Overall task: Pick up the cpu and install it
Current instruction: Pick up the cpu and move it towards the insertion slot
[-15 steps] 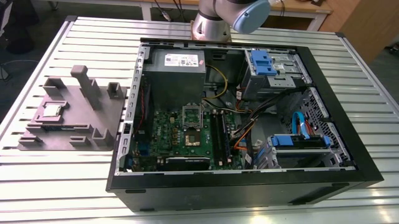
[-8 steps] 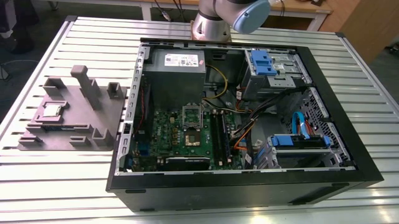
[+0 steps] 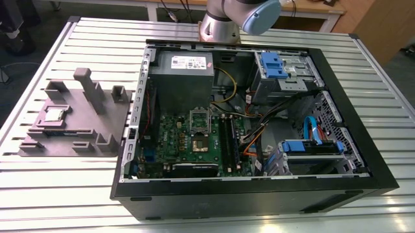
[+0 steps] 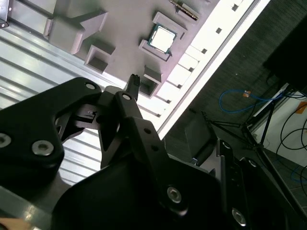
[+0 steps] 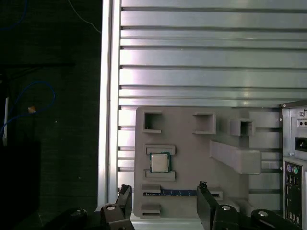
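The cpu point(image 3: 53, 114) is a small silver square resting in a recess of the grey fixture block point(image 3: 77, 127), at the exterior view's left on the slatted table. Both wrist views look down on the cpu point(image 5: 159, 162) point(image 4: 162, 38). My gripper point(image 5: 163, 197) hovers above the block, open, its two black fingers point(image 5: 204, 199) spread wide with nothing between them. One fingertip point(image 4: 134, 80) shows in the second wrist view, clear of the chip. In the open PC case, the motherboard socket point(image 3: 199, 144) lies bare with its metal frame point(image 3: 199, 119) raised.
The black PC case point(image 3: 253, 194) takes up the table's middle and right, with a power supply point(image 3: 184, 65), blue drive cages point(image 3: 279, 65) and loose cables inside. A memory stick point(image 5: 177, 192) lies in the block. The table edge point(image 5: 108, 96) borders dark floor with cables.
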Robot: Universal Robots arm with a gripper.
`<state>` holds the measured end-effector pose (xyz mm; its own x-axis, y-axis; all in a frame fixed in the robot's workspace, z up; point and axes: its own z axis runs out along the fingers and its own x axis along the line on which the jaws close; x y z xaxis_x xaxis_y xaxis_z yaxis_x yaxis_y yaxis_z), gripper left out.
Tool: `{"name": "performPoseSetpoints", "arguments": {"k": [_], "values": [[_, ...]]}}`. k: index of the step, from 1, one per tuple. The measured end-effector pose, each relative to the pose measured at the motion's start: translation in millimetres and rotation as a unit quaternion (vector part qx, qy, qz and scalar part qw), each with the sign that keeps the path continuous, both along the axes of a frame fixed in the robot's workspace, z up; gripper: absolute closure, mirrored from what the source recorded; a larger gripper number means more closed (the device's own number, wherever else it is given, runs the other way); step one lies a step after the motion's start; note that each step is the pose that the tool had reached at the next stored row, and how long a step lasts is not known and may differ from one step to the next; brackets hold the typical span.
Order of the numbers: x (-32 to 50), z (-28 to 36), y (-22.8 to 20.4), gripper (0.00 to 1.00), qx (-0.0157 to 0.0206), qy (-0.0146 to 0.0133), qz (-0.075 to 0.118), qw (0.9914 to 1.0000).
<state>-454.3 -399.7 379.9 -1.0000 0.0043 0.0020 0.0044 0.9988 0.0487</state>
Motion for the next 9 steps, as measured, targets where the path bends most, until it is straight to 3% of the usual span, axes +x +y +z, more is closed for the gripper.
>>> {"name": "performPoseSetpoints", "arguments": {"k": [4, 9], "values": [[0.0, -1.2, 0.0, 0.35, 0.0, 0.0, 0.0, 1.0], [0.0, -9.1, 0.0, 0.35, 0.0, 0.0, 0.0, 1.0]]}}
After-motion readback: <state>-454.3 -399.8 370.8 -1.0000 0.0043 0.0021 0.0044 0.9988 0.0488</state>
